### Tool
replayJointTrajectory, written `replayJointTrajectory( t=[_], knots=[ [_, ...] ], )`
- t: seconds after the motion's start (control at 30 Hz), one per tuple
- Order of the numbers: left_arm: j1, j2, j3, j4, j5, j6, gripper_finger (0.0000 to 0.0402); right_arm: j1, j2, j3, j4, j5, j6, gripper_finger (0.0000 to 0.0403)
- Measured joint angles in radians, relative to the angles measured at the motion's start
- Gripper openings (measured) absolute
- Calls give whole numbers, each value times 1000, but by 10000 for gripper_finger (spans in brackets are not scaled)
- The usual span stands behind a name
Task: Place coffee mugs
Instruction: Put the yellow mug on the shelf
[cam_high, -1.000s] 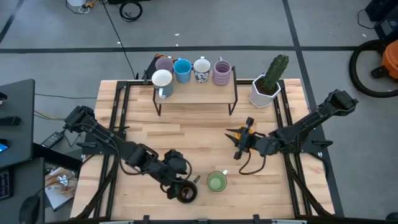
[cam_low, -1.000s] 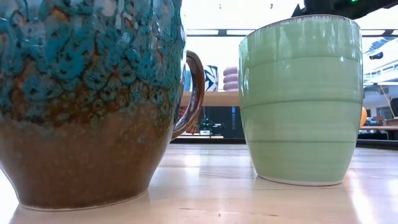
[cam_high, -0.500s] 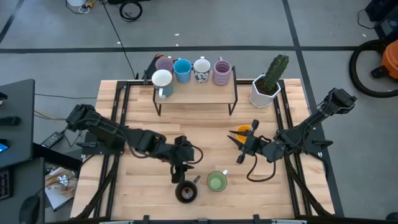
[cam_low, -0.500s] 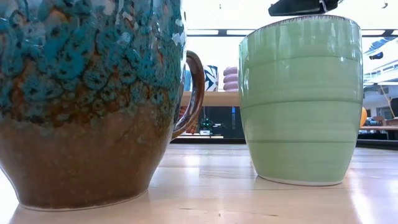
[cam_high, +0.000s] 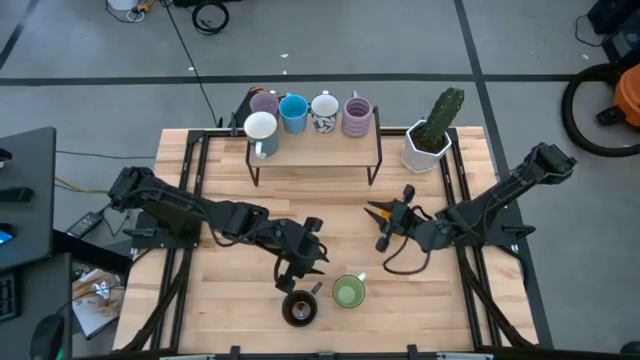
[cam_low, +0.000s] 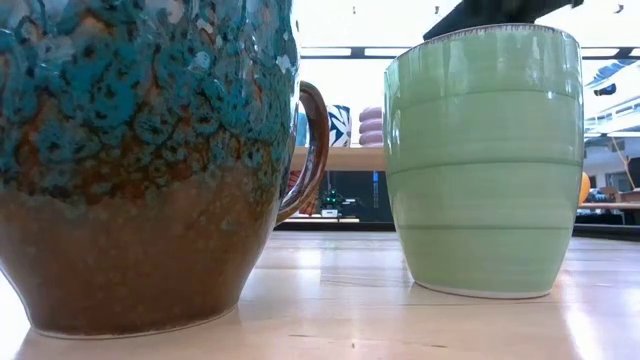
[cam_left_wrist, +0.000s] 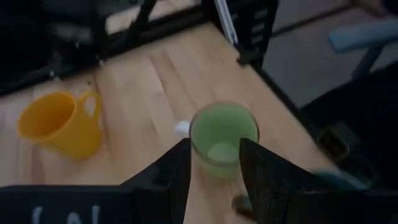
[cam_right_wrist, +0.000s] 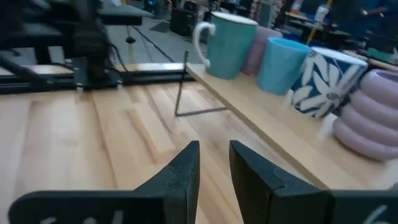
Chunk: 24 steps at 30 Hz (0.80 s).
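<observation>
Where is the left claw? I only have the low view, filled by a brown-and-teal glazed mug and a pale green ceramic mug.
Observer: The left claw hovers open on the shelf side of the brown-and-teal glazed mug and the pale green ceramic mug.
Operator: And the right arm?
Observer: The right claw is at mid-table, beside an orange handled mug.
Operator: What's on the shelf?
Observer: Five mugs stand on the wooden shelf.

We see the left arm stretched from the worktop's left edge toward the middle of its near edge, left gripper (cam_high: 300, 262) pointing slantwise to the right, fingers (cam_left_wrist: 168, 177) parted. The right arm reaches in from the right edge, right gripper (cam_high: 385, 222) near centre-right, fingers (cam_right_wrist: 183, 171) narrowly apart.
</observation>
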Motion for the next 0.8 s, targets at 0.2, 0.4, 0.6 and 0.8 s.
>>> replayJointTrajectory(
  t=[0.2, 0.4, 0.6, 0.8],
  knots=[
    [5, 81, 81, -91, -27, -69, 142, -43, -82, -1, -239, -98, 97, 93],
    [9, 210, 233, -214, -24, -34, 142, -24, -260, -4, -355, -102, 130, 93],
    [-8, 318, 339, -270, 16, 66, 142, -22, -315, -71, -330, -103, 163, 93],
    [-40, 356, 353, -247, 13, 127, 142, 4, -301, -108, -296, -122, 203, 93]
  ],
)
